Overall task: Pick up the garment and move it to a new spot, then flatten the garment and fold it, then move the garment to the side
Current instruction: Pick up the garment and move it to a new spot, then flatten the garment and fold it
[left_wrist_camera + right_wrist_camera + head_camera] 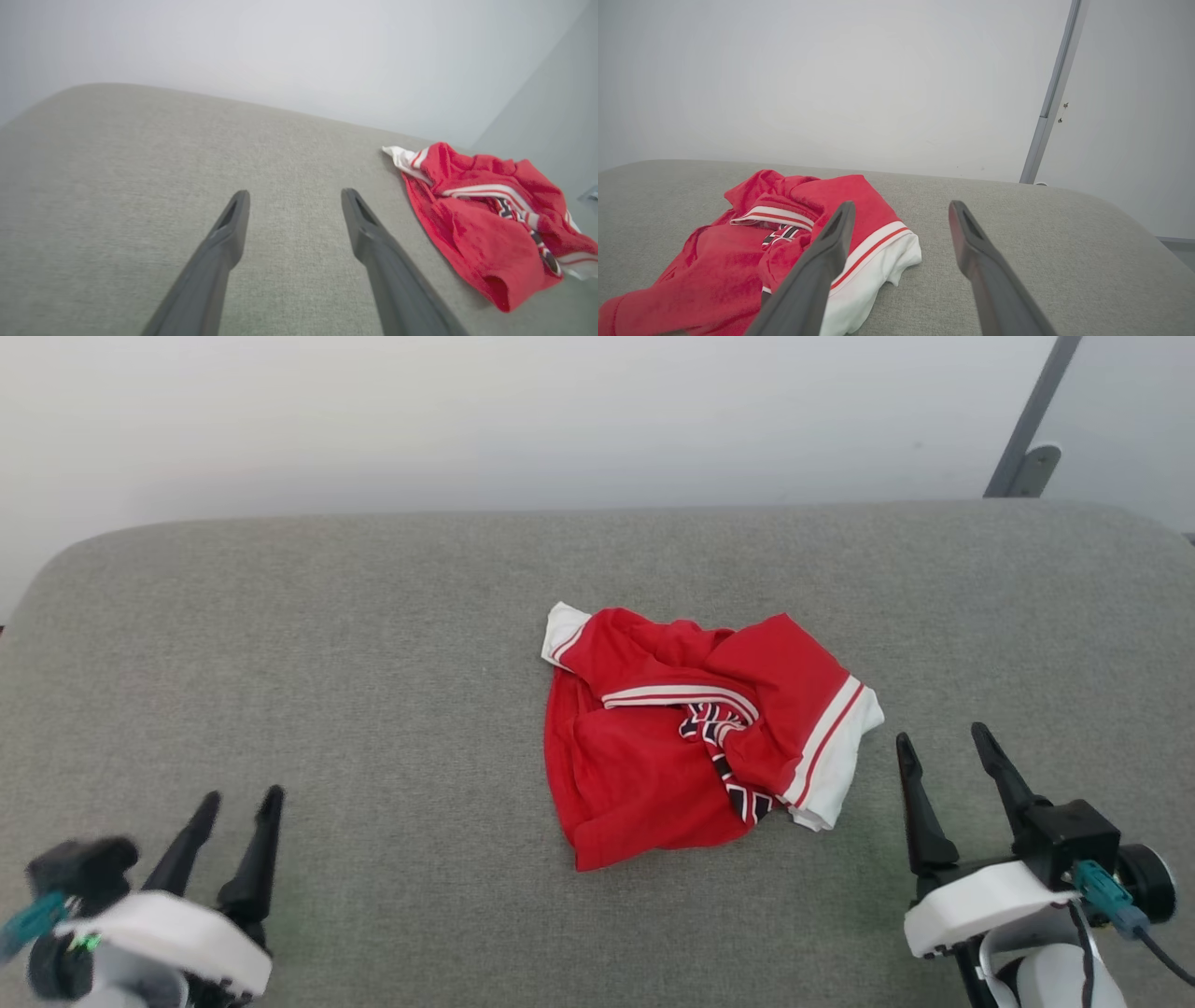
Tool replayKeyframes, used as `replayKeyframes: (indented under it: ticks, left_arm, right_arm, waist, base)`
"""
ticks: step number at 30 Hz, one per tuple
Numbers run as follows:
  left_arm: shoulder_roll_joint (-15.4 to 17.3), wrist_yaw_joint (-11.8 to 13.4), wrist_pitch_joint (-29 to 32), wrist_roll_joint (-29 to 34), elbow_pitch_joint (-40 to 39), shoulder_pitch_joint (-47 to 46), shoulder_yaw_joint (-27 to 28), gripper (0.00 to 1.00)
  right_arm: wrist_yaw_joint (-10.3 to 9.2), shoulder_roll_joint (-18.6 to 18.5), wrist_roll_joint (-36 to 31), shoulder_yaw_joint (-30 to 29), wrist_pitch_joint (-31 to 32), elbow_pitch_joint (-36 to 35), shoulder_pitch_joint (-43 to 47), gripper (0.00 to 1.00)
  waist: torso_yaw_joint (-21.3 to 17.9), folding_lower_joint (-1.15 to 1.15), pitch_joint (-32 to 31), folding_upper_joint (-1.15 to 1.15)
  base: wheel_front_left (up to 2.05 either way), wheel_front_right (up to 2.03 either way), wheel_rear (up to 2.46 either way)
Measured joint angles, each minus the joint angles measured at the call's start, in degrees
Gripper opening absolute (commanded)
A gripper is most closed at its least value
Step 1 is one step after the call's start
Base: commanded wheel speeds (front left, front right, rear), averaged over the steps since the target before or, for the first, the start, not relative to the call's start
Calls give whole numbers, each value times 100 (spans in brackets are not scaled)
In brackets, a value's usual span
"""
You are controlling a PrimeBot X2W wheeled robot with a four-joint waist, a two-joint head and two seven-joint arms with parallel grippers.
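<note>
The garment (691, 737) lies crumpled in a heap on the middle of the grey padded surface (373, 663), red with white striped sleeve ends and a strip of black-and-white lettering showing. My left gripper (241, 795) hovers open at the lower left, far from the cloth. My right gripper (941, 735) stands open just right of the white sleeve end (836, 761), apart from it. In the left wrist view the garment (490, 219) lies to the right of my open left gripper (294, 193). In the right wrist view the garment (738, 252) sits left of my open right gripper (901, 205).
The grey surface has rounded far corners and ends at a pale wall (560, 420). A slanted grey metal bar with a bracket (1027, 448) stands behind the far right corner. Bare fabric stretches widely to the left of the heap.
</note>
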Motion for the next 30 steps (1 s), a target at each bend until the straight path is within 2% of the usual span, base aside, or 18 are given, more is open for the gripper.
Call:
replayKeyframes:
  ticks: [3, 6, 8, 12, 17, 27, 30]
  left_arm:
    - [-355, 1, 1, 955, -637, 651, 966, 100]
    - [-702, 0, 1, 1850, -1216, 1128, 1671, 100]
    - [-964, -2, 1, 2235, -1553, 1361, 2020, 100]
    - [-1282, -20, 0, 2983, -2115, 1660, 2428, 100]
    - [-1538, -38, 0, 3216, -2341, 1924, 2536, 100]
    - [-1579, -38, 1, 3300, -2434, 1978, 2474, 100]
    - [-1595, -38, 0, 3299, -2465, 1970, 2477, 100]
  right_arm:
    - [0, -2, -67, -77, 0, -55, 62, 100]
    - [0, -1, -121, -129, 0, -105, 94, 100]
    - [0, 1, -154, -123, 0, -155, 112, 100]
    - [0, 0, -175, -120, 0, -265, 144, 100]
    - [0, -1, -247, -116, 0, -286, 240, 100]
    - [0, -1, -272, -163, 0, -124, 261, 100]
    - [0, -33, -343, -210, 238, 80, 149, 100]
  waist:
    - [54, 0, -47, 0]
    - [97, 0, -84, 0]
    - [104, 0, -87, 0]
    - [104, 0, -108, 0]
    - [66, 0, -117, 0]
    - [43, 0, -96, 0]
    - [41, 0, -27, 0]
  base:
    - [0, 0, 0]
    - [0, 0, 0]
    - [0, 0, 0]
    - [0, 0, 0]
    - [0, 0, 0]
    - [0, 0, 0]
    - [0, 0, 0]
